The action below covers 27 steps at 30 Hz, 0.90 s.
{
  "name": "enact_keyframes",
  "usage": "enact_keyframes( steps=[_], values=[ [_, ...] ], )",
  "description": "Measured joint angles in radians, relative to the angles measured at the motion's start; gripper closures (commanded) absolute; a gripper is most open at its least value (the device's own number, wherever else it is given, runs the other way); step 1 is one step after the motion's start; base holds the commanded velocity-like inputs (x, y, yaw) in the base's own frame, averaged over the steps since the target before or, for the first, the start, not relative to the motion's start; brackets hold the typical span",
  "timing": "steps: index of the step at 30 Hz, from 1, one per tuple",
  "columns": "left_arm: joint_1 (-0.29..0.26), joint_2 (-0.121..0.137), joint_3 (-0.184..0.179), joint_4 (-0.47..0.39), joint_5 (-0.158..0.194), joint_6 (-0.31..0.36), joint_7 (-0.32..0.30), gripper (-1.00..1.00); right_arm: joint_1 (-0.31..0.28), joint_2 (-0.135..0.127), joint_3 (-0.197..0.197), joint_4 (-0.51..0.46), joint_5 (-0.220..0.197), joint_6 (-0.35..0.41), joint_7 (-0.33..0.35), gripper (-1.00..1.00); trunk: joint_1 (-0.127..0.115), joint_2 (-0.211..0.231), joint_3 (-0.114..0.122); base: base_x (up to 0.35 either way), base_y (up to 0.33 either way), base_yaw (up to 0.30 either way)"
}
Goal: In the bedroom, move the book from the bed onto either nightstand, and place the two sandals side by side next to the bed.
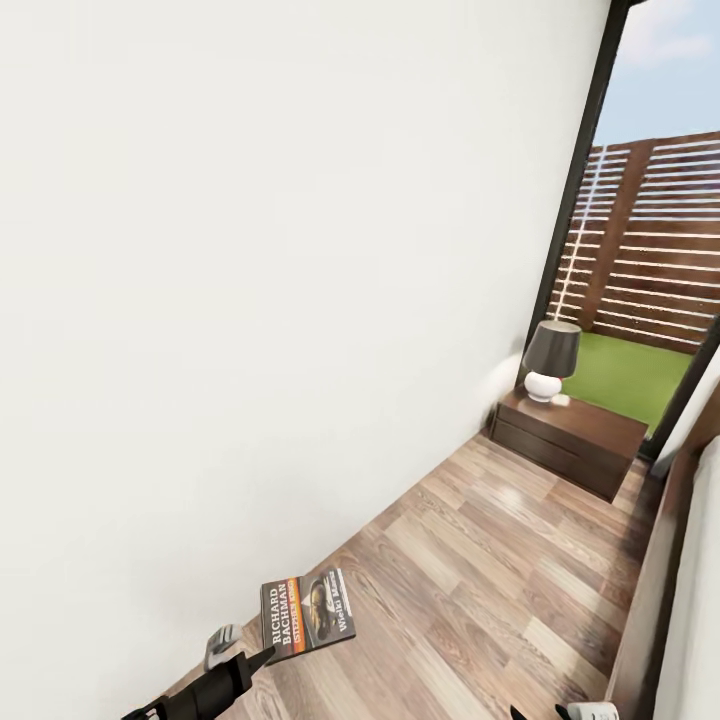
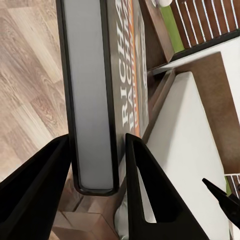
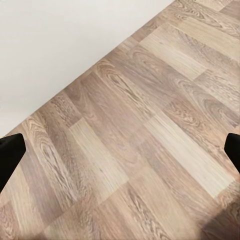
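- My left gripper point(image 2: 95, 165) pinches the book point(image 1: 307, 610) by its lower edge — cover up, at 7 o'clock in head view, held over the wood floor point(image 1: 480, 570).
- Right gripper point(image 3: 120, 155): fingers spread wide, floor between them.
- Nightstand point(image 1: 568, 441) at 3 o'clock against the white wall point(image 1: 250, 250), a lamp point(image 1: 549, 360) on top.
- Bed point(image 2: 185, 145) edge shows beside the book in left wrist view.

Book point(image 1: 306, 609) cover held at the left gripper's point(image 1: 268, 655) fingertips reads "RICHARD BACHMAN" in white letters on a dark band (smaller lettering beside it is too blurred to read).
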Motion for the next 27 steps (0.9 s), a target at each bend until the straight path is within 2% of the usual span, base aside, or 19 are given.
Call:
enact_keyframes(
  steps=[4, 14, 21, 27],
  values=[
    [0.000, 0.000, -0.003, 0.000, 0.000, 0.000, 0.000, 1.00, 0.000, 0.000, 0.000, 0.000, 0.000, 0.000, 0.000, -1.00, 0.000, 0.000, 0.000, 0.127, 0.004, 0.000],
    [0.000, 0.000, -0.001, 0.000, 0.000, 0.000, 0.000, 1.00, 0.000, 0.000, 0.000, 0.000, 0.000, 0.000, 0.000, -1.00, 0.000, 0.000, 0.000, 0.270, 0.000, 0.000],
    [0.000, 0.000, 0.000, 0.000, 0.000, 0.000, 0.000, 1.00, 0.000, 0.000, 0.000, 0.000, 0.000, 0.000, -0.001, -1.00, 0.000, 0.000, 0.000, 0.048, 0.000, -0.001],
    [0.000, 0.000, 0.000, 0.000, 0.000, 0.000, 0.000, 1.00, 0.000, 0.000, 0.000, 0.000, 0.000, 0.000, 0.000, -1.00, 0.000, 0.000, 0.000, 0.002, 0.000, -0.111]
  ],
)
